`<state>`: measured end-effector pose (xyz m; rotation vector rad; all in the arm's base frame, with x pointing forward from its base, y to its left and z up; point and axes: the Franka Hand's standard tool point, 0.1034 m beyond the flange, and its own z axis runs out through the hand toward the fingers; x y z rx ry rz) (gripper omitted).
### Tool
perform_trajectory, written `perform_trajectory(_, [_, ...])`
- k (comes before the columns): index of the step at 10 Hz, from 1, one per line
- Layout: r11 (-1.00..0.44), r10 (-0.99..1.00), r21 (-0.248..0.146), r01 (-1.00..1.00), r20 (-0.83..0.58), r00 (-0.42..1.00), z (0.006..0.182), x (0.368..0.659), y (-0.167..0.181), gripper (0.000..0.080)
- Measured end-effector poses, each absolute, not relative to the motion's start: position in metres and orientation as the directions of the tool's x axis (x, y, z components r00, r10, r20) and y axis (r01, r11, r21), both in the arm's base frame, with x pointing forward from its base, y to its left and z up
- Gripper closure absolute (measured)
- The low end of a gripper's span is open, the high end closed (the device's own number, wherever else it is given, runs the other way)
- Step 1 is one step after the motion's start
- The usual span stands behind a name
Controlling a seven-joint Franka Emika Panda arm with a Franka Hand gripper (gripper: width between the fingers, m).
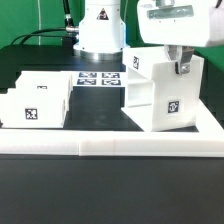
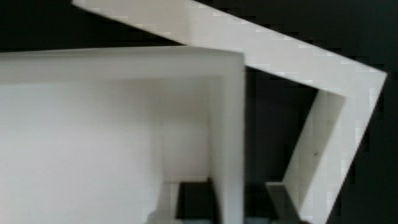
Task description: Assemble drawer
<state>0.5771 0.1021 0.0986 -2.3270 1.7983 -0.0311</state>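
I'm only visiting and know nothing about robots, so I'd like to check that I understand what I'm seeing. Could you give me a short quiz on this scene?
1. True or false: in the exterior view, the casing stands to the left of the two small boxes.
2. What runs along the front of the table, nearest the camera?
A. the long white rail
B. a red cable
C. a second robot arm
3. In a word or two: which part of the drawer set is the gripper at?

Key
1. False: the casing stands to the right of the boxes.
2. A
3. The casing, at its top edge.
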Motion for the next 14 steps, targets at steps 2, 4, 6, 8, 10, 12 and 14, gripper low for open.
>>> perform_trajectory(2, [-0.095,-0.982,-0.155,-0.983,-0.150,0.118,0.098,0.588,0.100,0.0755])
perform_trajectory(4, [-0.049,-0.984,-0.157,-0.986,-0.163,0.074,0.099,0.601,0.099,0.0754])
perform_trajectory(6, [-0.046,-0.983,-0.159,-0.986,-0.168,0.073,0.099,0.617,0.099,0.0754])
perform_trajectory(8, [-0.043,-0.983,-0.161,-0.986,-0.172,0.071,0.099,0.632,0.099,0.0754])
perform_trajectory(10, [-0.026,-0.983,-0.166,-0.986,-0.176,0.056,0.099,0.646,0.098,0.0754])
perform_trajectory(12, [0.009,-0.983,-0.145,-0.989,-0.184,0.018,0.099,0.649,0.099,0.0754])
perform_trajectory(14, [0.006,-0.983,-0.140,-0.990,-0.182,0.020,0.099,0.648,0.098,0.0754])
